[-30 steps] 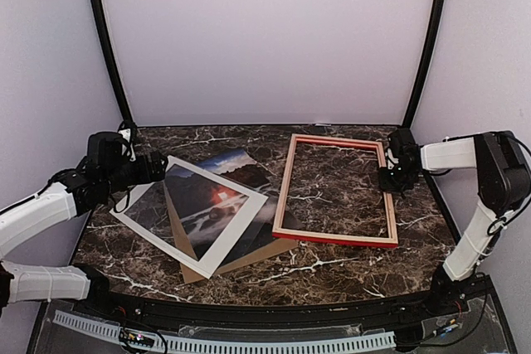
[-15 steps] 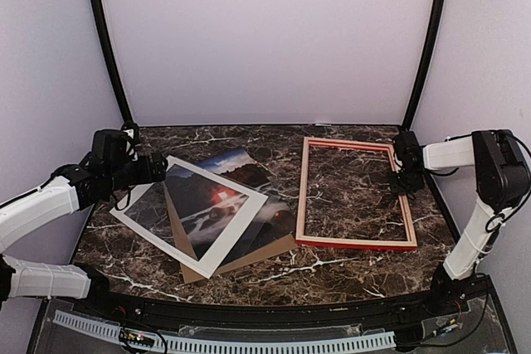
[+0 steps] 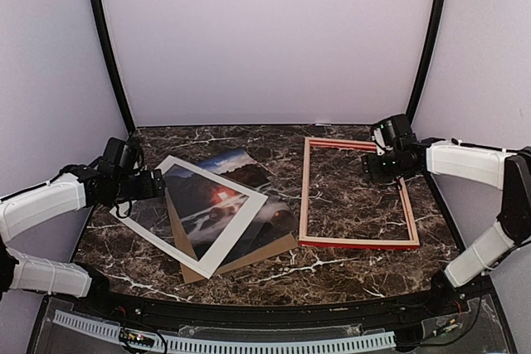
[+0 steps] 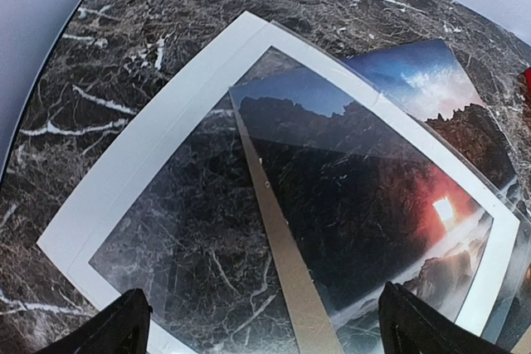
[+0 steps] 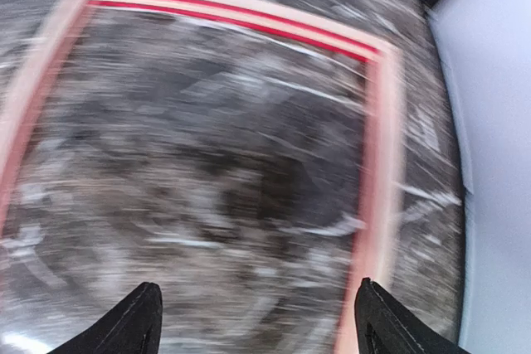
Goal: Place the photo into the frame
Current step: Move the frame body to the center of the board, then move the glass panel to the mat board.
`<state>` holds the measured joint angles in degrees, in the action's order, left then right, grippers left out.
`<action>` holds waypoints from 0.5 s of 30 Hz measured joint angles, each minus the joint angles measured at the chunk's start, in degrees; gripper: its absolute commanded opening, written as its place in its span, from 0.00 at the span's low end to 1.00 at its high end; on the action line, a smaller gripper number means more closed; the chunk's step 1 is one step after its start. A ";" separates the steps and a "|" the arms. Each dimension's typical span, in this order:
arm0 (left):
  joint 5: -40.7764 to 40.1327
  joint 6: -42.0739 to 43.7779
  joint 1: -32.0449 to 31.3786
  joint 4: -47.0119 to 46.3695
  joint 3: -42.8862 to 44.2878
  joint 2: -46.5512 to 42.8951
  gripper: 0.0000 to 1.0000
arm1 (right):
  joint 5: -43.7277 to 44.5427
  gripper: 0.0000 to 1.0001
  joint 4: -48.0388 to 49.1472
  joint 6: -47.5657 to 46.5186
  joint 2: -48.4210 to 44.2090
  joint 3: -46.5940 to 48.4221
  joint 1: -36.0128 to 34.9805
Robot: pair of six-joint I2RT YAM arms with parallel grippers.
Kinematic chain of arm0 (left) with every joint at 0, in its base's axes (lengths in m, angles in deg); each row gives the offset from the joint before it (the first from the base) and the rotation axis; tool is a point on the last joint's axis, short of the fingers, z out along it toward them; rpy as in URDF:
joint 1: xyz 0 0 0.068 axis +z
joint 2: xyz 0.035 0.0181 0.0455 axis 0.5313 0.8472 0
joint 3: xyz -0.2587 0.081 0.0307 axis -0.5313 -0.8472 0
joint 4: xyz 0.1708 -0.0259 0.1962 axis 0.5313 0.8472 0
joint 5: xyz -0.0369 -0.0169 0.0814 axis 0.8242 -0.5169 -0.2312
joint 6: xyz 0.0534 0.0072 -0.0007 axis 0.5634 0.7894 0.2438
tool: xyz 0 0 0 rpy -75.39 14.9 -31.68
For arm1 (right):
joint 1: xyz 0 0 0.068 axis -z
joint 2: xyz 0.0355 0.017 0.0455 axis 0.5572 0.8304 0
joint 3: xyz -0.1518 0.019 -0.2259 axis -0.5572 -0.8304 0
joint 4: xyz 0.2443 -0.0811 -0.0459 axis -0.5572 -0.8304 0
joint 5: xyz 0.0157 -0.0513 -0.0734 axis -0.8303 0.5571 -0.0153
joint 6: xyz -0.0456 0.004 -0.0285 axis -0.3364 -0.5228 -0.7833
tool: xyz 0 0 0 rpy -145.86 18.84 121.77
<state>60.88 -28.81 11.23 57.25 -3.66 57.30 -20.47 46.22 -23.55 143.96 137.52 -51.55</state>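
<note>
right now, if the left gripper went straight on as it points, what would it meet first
Probably the white mat board, lying just ahead of the left gripper; whether its border or the window opening, depth leaves unclear.

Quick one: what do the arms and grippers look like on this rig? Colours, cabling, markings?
The left arm and right arm have smooth white link shells with black joint housings. The left gripper and right gripper are black, with dark wedge-shaped fingertips. A thin black cable loops near the left wrist. No markings legible.
</note>
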 measured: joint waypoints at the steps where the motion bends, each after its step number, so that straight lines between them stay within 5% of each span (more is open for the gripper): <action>1: 0.04 -0.66 0.00 0.61 -0.07 0.09 0.99 | -1.55 0.82 0.90 0.17 -0.59 0.13 -2.54; 6: 1.66 -5.09 0.00 2.27 -2.58 0.04 0.99 | -9.88 0.82 3.69 1.70 2.58 2.78 -13.66; 15: 4.72 -10.88 0.13 3.58 -8.02 -0.87 0.99 | -19.80 0.77 5.64 2.75 23.15 20.09 -25.11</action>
<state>65.60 -39.69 11.36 60.84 -11.68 56.43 -40.27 51.86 -20.79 167.11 157.61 -76.67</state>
